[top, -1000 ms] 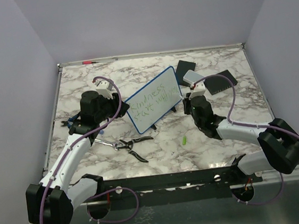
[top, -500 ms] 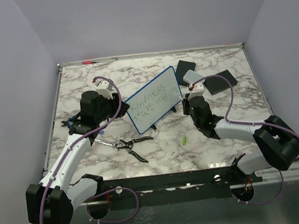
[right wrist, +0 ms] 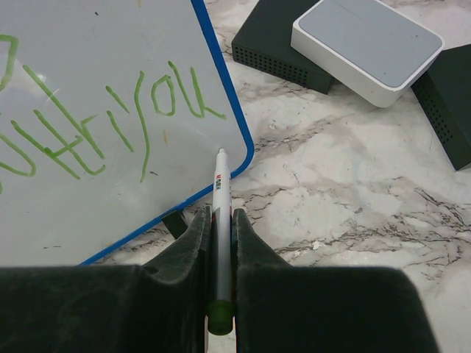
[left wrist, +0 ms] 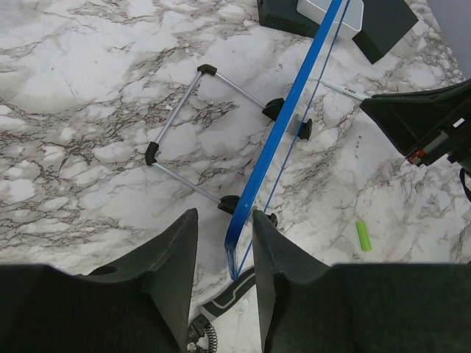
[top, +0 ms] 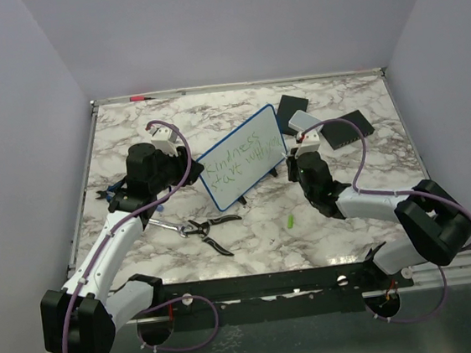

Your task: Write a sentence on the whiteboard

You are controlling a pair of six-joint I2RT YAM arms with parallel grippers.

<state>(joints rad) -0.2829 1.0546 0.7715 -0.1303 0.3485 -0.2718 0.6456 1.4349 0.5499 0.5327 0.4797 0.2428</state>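
The whiteboard point(top: 242, 159) stands tilted on a wire stand mid-table, blue-framed. The sentence point(top: 239, 161) runs across it in two green lines; the right wrist view shows its end, "you" point(right wrist: 171, 95). My left gripper point(top: 185, 161) is open and straddles the board's left edge. That blue edge point(left wrist: 294, 103) passes between the fingers, close to the right finger point(left wrist: 276, 250), with a gap to the left one. My right gripper point(right wrist: 218, 213) is shut on a white marker point(right wrist: 221, 220) with a green end. Its tip is at the board's lower right corner, below "you".
Black-handled pliers point(top: 199, 228) lie in front of the board, near the left arm. A green marker cap point(top: 291, 220) rests on the marble by the right arm. Two black pads point(top: 348, 128) and a white box point(top: 304, 121) sit behind the right gripper. The stand's wire legs point(left wrist: 184, 110) spread behind the board.
The right arm's elbow has drifted slightly left. The marker tip stays near the board's right end. Left arm and board have not moved.
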